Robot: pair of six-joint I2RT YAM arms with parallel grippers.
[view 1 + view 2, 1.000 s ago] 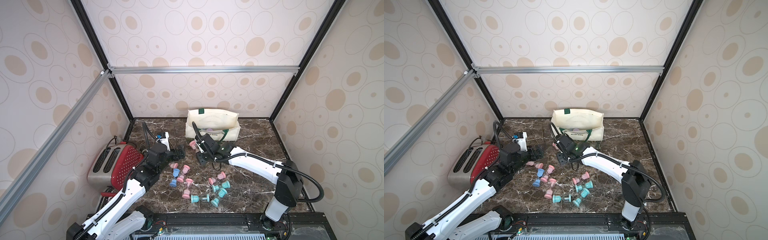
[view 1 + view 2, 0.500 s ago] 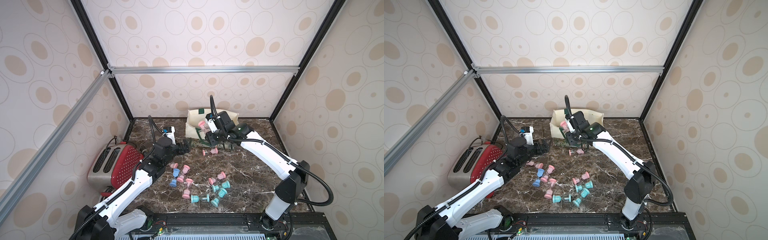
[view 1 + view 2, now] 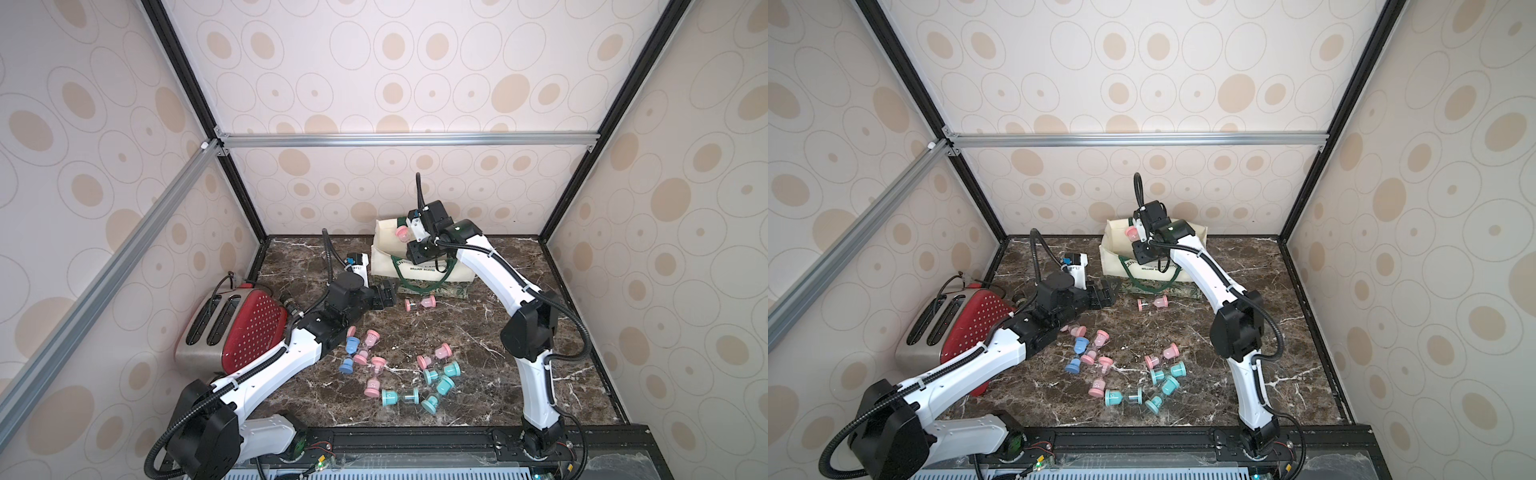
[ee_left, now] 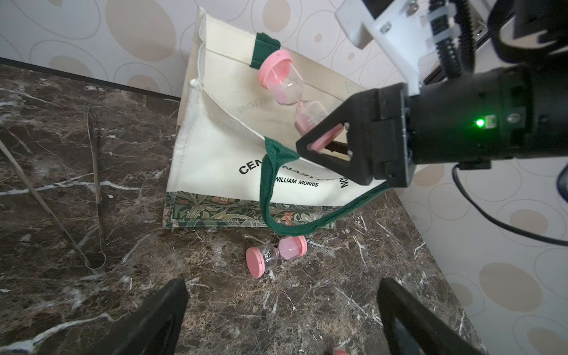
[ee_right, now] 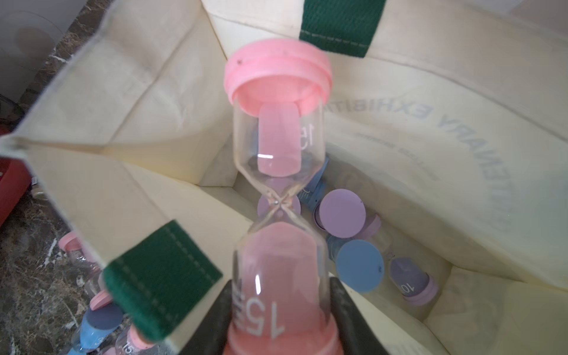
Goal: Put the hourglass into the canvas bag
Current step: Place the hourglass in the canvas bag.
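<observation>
The right gripper (image 4: 319,143) is partly closed and clamps one end cap of the pink hourglass (image 4: 289,89). The hourglass sticks out slanted from the jaws, in the air over the open mouth of the canvas bag (image 4: 215,153) and not lying in it. If it touches the cloth, I cannot tell. The left gripper (image 4: 281,285) has its jaws wide apart and holds nothing. It is high over the table and points toward the printed side of the bag. Around are walls with beige oval wallpaper, and an aluminium frame bar (image 3: 395,139) crosses the back wall. The table (image 3: 478,332) is dark brown marble with white veins. A red toaster (image 3: 245,328) is at its left side, the bag stands at the back near the wall, and in the front middle lie the scattered hourglasses (image 3: 431,376), pink, blue and teal. A lone pink hourglass (image 3: 427,302) lies just before the floral base of the bag. Only the right wrist view looks down into the bag: there a purple hourglass (image 5: 341,212) and a blue hourglass (image 5: 359,266) lie on the bottom, and the held glass carries the number 15. Only the left wrist view shows thin metal tongs (image 4: 95,199) lying on the marble beside the bag.
</observation>
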